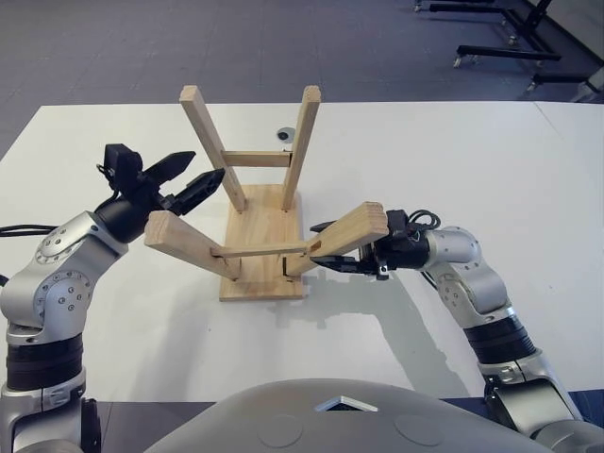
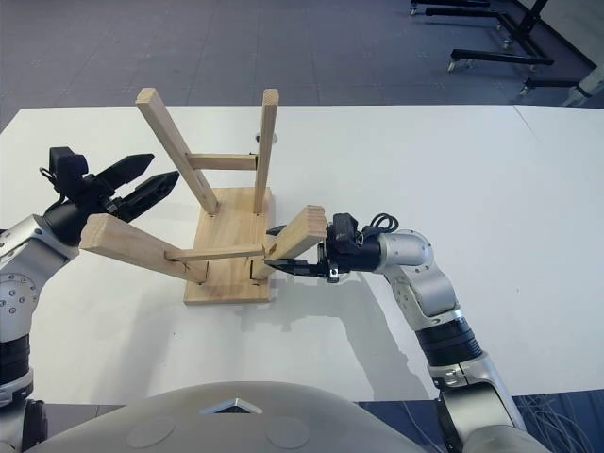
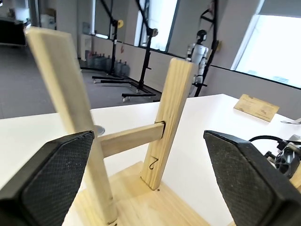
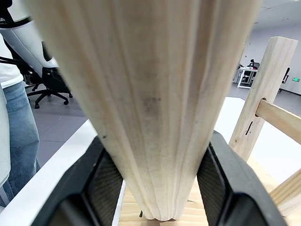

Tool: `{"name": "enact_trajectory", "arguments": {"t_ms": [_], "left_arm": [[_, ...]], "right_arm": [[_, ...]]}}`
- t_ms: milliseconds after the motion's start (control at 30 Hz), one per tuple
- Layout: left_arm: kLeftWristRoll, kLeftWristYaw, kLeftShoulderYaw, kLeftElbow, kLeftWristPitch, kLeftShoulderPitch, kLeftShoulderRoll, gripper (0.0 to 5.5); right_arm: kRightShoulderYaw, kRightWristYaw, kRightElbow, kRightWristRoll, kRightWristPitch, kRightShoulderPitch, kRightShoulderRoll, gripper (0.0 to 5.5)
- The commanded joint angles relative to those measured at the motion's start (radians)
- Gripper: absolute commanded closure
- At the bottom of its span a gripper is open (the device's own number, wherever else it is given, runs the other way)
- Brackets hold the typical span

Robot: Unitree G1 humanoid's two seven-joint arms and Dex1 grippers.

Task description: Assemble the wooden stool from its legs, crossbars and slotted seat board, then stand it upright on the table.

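The slotted seat board [image 1: 269, 247] lies flat on the white table [image 1: 528, 189] with its legs pointing up. The far pair of legs [image 1: 213, 149] stands upright, joined by a crossbar [image 1: 257, 159]. The near pair leans outward, also linked by a crossbar [image 1: 262, 250]. My right gripper [image 1: 332, 253] is shut on the near right leg [image 1: 345, 236], about halfway up. That leg [image 4: 150, 94] sits between the black pads [image 4: 107, 181]. My left gripper [image 1: 187, 181] is open, just left of the far left leg and above the near left leg [image 1: 189, 243]. The far legs stand beyond its pads.
A small round metal piece [image 1: 286, 134] lies on the table behind the stool. The table has free room to the right and front. Black rolling stands [image 1: 510, 47] are on the floor beyond the far edge.
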Motion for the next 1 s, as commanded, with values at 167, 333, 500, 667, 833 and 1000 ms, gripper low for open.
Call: {"name": "enact_trajectory", "arguments": {"t_ms": [167, 333, 500, 667, 833, 1000], "left_arm": [[0.046, -0.027, 0.015, 0.013, -0.001, -0.001, 0.010, 1.23], [0.197, -0.030, -0.032, 0.171, -0.057, 0.062, 0.007, 1.23], [0.365, -0.045, -0.128, 0.291, -0.156, 0.098, -0.020, 1.23], [0.421, -0.056, -0.179, 0.334, -0.211, 0.072, -0.077, 1.23], [0.454, -0.061, -0.217, 0.351, -0.226, 0.043, -0.117, 1.23], [0.479, -0.067, -0.238, 0.361, -0.233, 0.041, -0.141, 1.23]], "right_arm": [[0.030, -0.004, 0.036, -0.075, 0.037, 0.017, -0.023, 3.44], [0.033, -0.005, 0.032, -0.075, 0.038, 0.012, -0.022, 3.44], [0.038, 0.000, 0.025, -0.069, 0.046, 0.003, -0.027, 3.44], [0.048, 0.000, 0.022, -0.068, 0.052, -0.008, -0.025, 3.44], [0.059, -0.001, 0.023, -0.071, 0.050, -0.014, -0.018, 3.44], [0.076, 0.001, 0.028, -0.077, 0.043, -0.019, -0.010, 3.44]]}}
